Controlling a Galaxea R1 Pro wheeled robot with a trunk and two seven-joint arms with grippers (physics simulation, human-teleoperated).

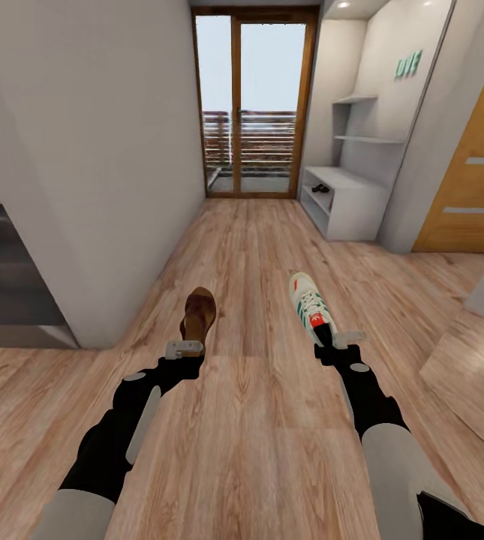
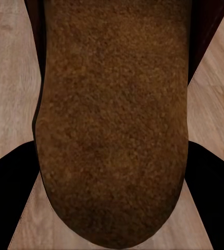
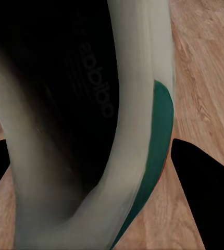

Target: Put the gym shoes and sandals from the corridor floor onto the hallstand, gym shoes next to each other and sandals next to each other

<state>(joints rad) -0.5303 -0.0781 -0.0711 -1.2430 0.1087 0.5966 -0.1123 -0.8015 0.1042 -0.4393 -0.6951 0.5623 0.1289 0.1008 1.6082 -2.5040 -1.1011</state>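
Observation:
A brown sandal is held above the wood-plank corridor floor, my left gripper shut on its heel end. Its rough brown sole sits between the black fingers in the left wrist view. My right gripper is shut on the heel of a white gym shoe with green stripes and a red tongue patch. The shoe's dark opening and green-trimmed white collar show in the right wrist view. The light grey hallstand stands far ahead on the right, with a small dark object on its low bench.
A glass balcony door closes the corridor's far end. A white wall corner juts in at the left, beside an opening to a dark room. An orange wooden door and a mirrored panel line the right side.

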